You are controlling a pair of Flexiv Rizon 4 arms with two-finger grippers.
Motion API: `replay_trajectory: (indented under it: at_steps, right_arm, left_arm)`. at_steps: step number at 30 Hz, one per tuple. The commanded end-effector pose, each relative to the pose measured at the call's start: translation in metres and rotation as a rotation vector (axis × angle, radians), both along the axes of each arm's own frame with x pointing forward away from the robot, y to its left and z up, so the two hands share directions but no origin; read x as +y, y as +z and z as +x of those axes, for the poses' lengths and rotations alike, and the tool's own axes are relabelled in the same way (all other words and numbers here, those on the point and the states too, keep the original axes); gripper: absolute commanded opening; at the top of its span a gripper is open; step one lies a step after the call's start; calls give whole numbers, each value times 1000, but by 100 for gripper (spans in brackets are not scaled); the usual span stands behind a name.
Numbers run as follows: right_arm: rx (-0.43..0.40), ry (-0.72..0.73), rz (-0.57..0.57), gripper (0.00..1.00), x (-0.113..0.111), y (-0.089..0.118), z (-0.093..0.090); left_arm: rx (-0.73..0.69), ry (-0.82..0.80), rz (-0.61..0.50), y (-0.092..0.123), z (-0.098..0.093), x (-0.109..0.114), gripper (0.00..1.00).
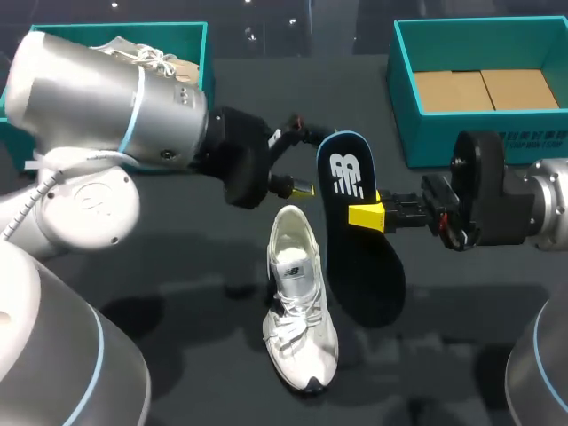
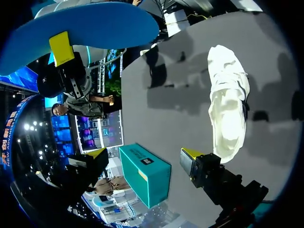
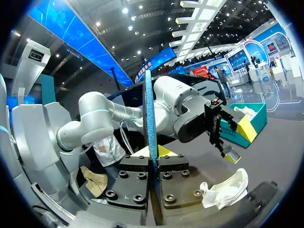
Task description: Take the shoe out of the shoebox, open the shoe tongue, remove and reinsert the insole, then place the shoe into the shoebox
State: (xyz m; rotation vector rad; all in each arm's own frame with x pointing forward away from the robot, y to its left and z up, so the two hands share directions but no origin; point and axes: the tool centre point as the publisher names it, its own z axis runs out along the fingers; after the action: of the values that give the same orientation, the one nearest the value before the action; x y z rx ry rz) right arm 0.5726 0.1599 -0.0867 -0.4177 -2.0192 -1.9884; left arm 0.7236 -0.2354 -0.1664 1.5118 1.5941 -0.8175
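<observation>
A black insole [image 1: 359, 257] with a blue rim hangs above the table, and my right gripper [image 1: 368, 216] is shut on its edge. In the right wrist view the insole [image 3: 150, 114] stands edge-on between my right gripper's [image 3: 154, 152] yellow tips. The white shoe [image 1: 300, 311] lies on the table just left of the insole, opening upward. My left gripper [image 1: 303, 155] is open beside the insole's far end and holds nothing. From the left wrist, the insole's blue underside [image 2: 90, 26] is ahead of my left gripper [image 2: 145, 154], and the shoe [image 2: 228, 104] lies beside it.
A teal shoebox [image 1: 404, 98] with a cardboard floor stands at the back right. Another teal box [image 1: 202, 44] at the back left holds a second shoe [image 1: 151, 58], partly hidden by my left arm.
</observation>
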Motion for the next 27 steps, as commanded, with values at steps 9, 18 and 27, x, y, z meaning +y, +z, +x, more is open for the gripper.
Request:
replay_trajectory:
  at_steps: [9, 18, 27]
  right_arm:
    - [0, -3, -1, 0, 1, -1, -1]
    - [0, -3, -1, 0, 1, -1, -1]
    - [183, 9, 93, 0, -25, -16, 54]
  left_arm:
    - [-15, -8, -181, -6, -3, 7, 100]
    - [-53, -29, -242, 8, 12, 17, 100]
    - [-74, -7, -266, 18, 28, 36, 100]
